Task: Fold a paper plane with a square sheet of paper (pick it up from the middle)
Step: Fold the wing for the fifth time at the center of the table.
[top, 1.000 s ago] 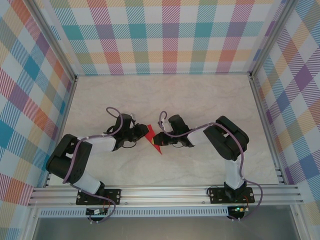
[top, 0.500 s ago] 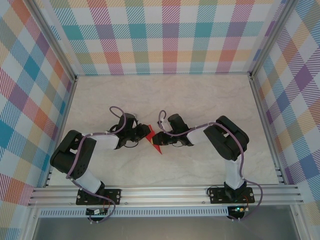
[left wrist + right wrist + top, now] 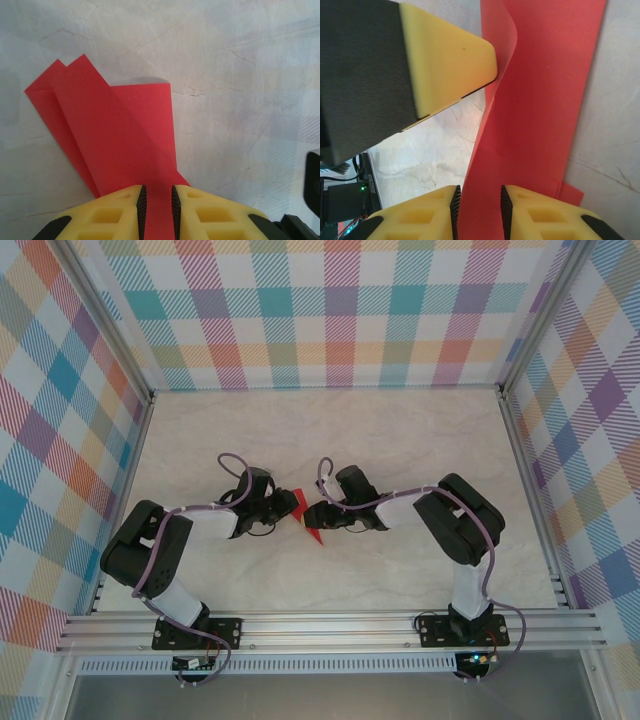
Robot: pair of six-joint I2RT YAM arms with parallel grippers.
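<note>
My left arm (image 3: 150, 560) and right arm (image 3: 462, 525) are black-and-white links trailed by purple cables (image 3: 228, 462), bolted to black base plates (image 3: 197, 630) at six o'clock, and my fingers (image 3: 107, 216) are yellow, hollow-celled blocks with black ribbed inner pads (image 3: 142, 202).

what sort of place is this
Probably a robot lab test cell, not a home: an aluminium frame with plaid-printed walls encloses a marble-look table, and the left arm and right arm, bolted to its near rail, work on red paper.
</note>
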